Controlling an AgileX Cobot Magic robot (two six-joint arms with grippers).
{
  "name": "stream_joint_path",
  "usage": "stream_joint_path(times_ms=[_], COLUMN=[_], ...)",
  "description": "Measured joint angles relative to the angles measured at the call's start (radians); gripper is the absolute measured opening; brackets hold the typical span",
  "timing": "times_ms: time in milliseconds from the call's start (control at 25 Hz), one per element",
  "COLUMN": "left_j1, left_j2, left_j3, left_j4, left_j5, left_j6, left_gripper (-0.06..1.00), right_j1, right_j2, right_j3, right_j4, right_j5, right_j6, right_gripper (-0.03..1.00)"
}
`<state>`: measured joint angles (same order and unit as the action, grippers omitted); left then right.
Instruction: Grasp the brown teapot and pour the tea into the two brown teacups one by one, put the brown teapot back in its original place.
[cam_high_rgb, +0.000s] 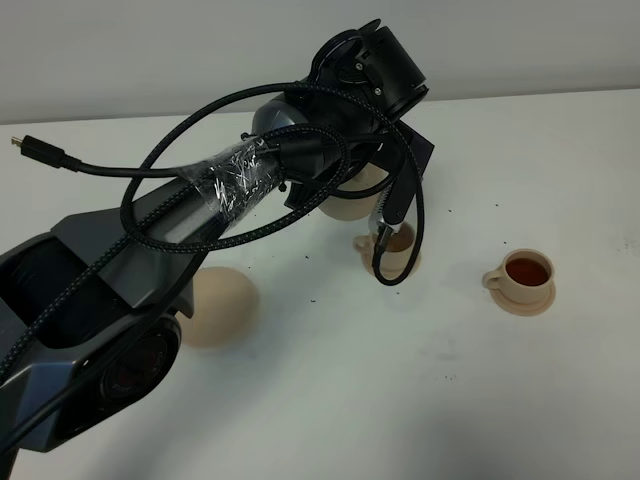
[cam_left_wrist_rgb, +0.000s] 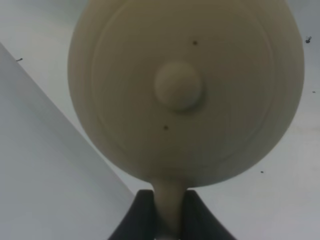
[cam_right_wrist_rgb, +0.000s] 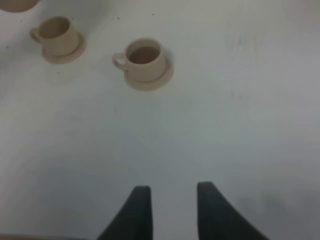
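1. The left gripper (cam_left_wrist_rgb: 169, 220) is pinched narrow on the loop handle (cam_left_wrist_rgb: 170, 200) of the teapot (cam_left_wrist_rgb: 185, 90). The black jaws press the handle from both sides, a hold that should let the wrist tip the pot without it swinging.
2. In the left wrist view the lid faces the camera squarely, with its knob (cam_left_wrist_rgb: 178, 86) in the middle. The gripper therefore comes at the pot from the handle side. The spout is out of sight.
3. In the high view the teapot (cam_high_rgb: 345, 205) shows only as a pale curve under the arm's wrist, just beside the nearer cup (cam_high_rgb: 398, 250). I judge it is held there to pour into that cup. A black cable (cam_high_rgb: 415, 215) hangs across the cup, so I cannot tell how full it is.
4. The farther cup (cam_high_rgb: 527, 272) stands on its small saucer (cam_high_rgb: 520, 305), well apart to the right. It holds dark reddish tea, so that one looks served.
5. The big saucer (cam_high_rgb: 215, 305) lies bare on the table (cam_high_rgb: 400, 400) beside the arm's lower link. It is the pot's home, open for the return.
6. The right gripper (cam_right_wrist_rgb: 172, 210) hangs over bare table with its jaws wide, holding nothing, well back from both cups. It seems parked out of the pouring path.
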<state>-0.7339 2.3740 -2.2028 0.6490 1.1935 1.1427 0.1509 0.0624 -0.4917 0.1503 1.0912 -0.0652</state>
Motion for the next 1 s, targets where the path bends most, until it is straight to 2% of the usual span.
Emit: stream_joint_path(times_ms=[360, 1000], left_j1=[-0.019, -0.027], left_j2=[0.0, 0.042], left_j3=[0.0, 0.0], left_j4=[0.048, 0.052], left_j5=[0.0, 0.0], left_j6=[0.0, 0.001], left_gripper=[0.13, 0.13], right_j1=[0.0, 0.0], right_j2=[0.0, 0.0], right_j3=[0.0, 0.0], right_j4=[0.001, 0.001], right_j5=[0.0, 0.0], right_j6=[0.0, 0.0], right_gripper=[0.24, 0.24])
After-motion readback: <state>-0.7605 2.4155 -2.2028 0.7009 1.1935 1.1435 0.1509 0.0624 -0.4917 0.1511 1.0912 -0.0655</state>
